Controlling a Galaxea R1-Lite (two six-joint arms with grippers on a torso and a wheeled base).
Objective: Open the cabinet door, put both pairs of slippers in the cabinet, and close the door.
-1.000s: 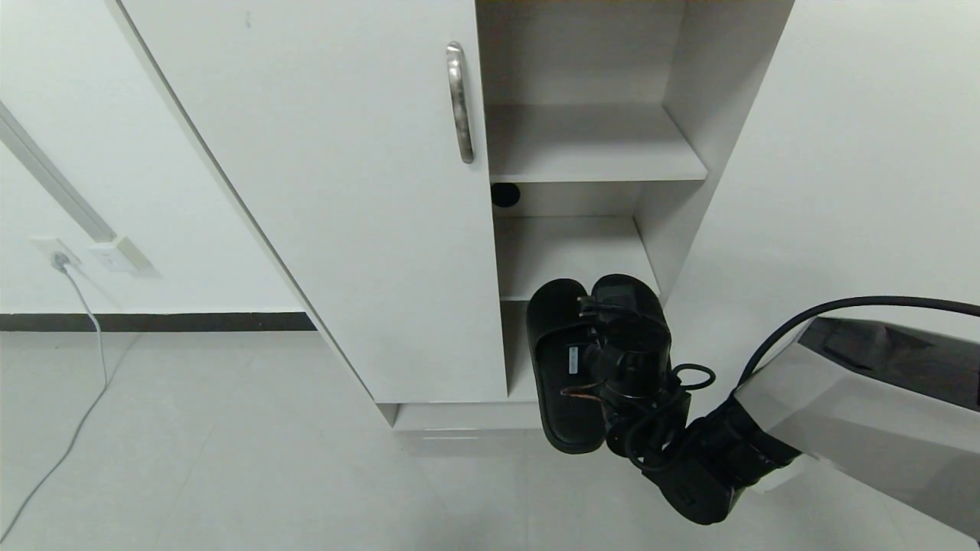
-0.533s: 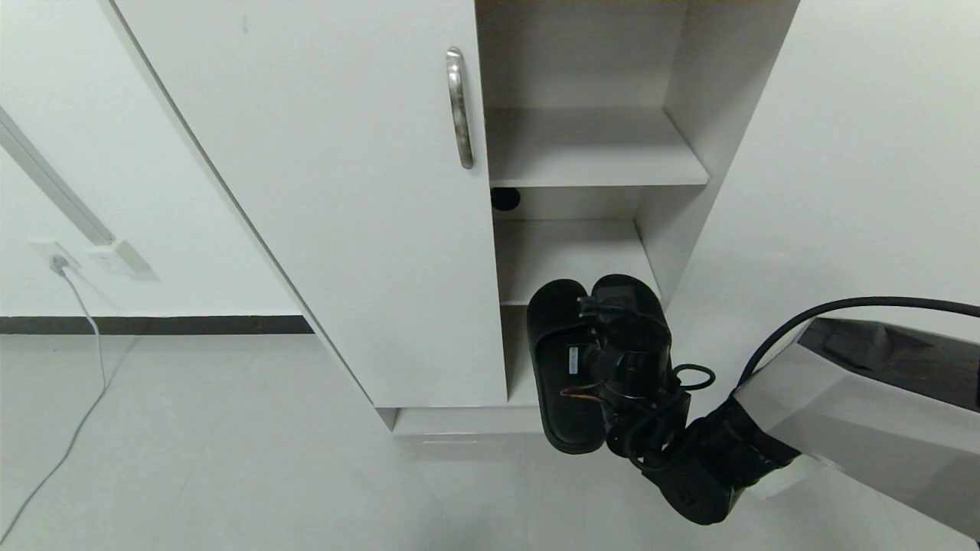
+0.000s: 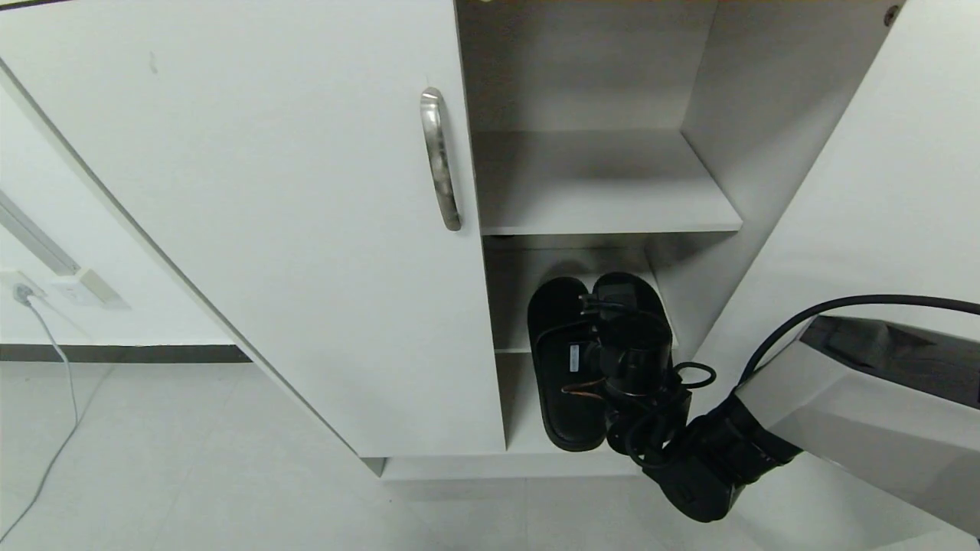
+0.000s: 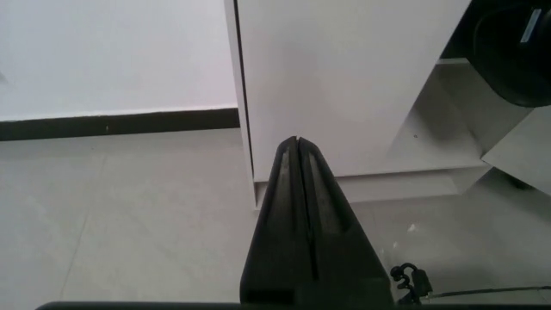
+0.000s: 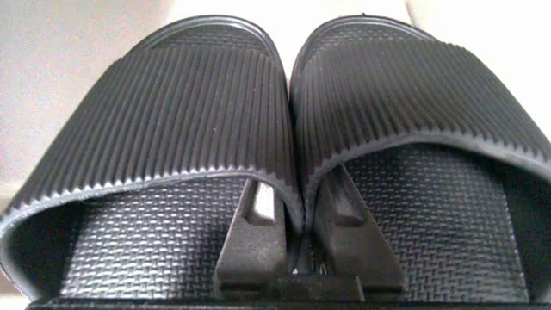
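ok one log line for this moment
cabinet door: open | right gripper: shut on black slippers, not yet released | left gripper: shut, empty

Black slippers [image 3: 555, 383], white cabinet [image 3: 268, 191].
The slippers' straps are ribbed and their footbeds pebbled; the cabinet handle [image 3: 439, 157] is brushed silver, the floor [image 3: 153, 474] pale grey, the skirting [image 3: 115, 353] black.

Bright & even, soft shadows inside cabinet [image 3: 735, 115]
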